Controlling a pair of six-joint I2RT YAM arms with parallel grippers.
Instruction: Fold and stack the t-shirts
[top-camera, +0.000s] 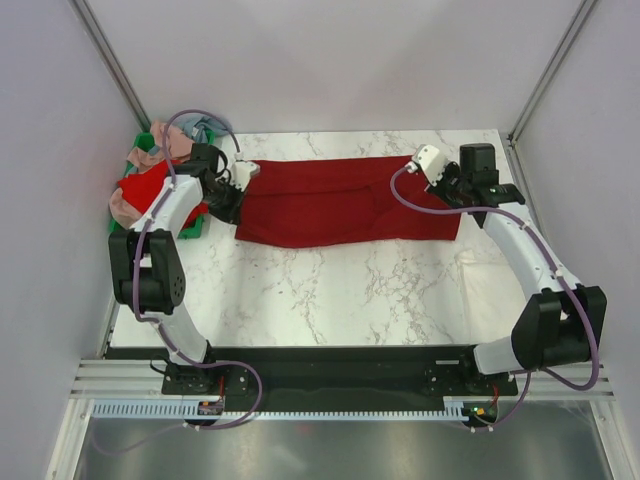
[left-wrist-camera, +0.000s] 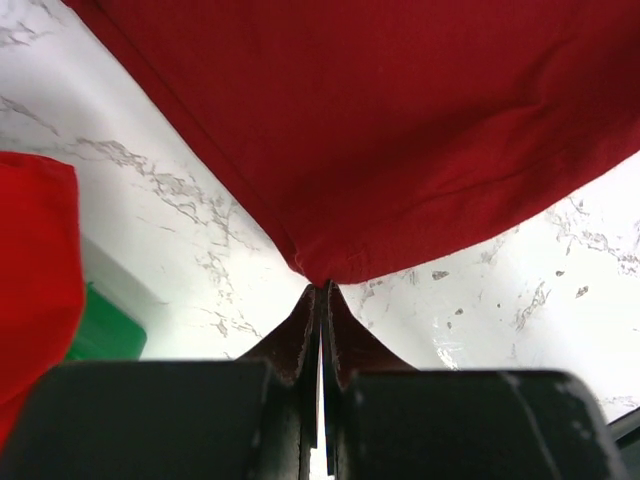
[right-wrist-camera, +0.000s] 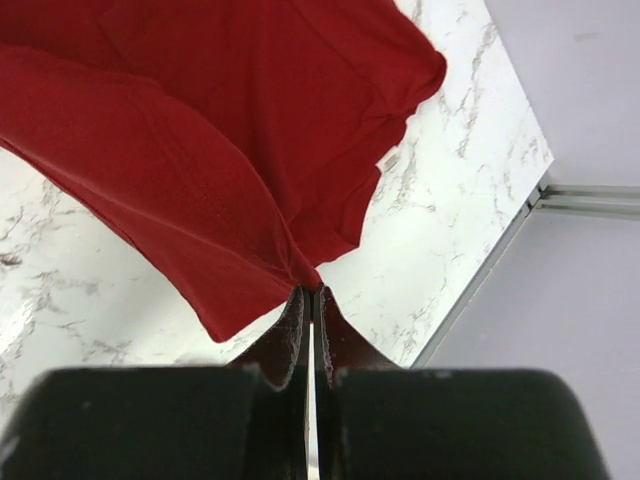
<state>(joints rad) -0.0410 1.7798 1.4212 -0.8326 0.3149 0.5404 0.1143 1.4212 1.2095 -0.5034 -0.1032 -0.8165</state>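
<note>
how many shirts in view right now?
5 I can tell apart: the dark red shirt spread on the table, the white shirt folded at the table's front right, and the bright red shirt, pink shirt and light blue shirt heaped in the green crate. More may be buried there.

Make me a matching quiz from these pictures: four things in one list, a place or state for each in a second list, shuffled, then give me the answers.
Things
1. dark crimson t-shirt
2. green crate
3. left tool
4. right tool

Places or states
A. shut on the shirt's right end
B. spread across the table
C. at the far left corner
D. shut on the shirt's left end

Pairs: 1-B, 2-C, 3-D, 4-A
</note>
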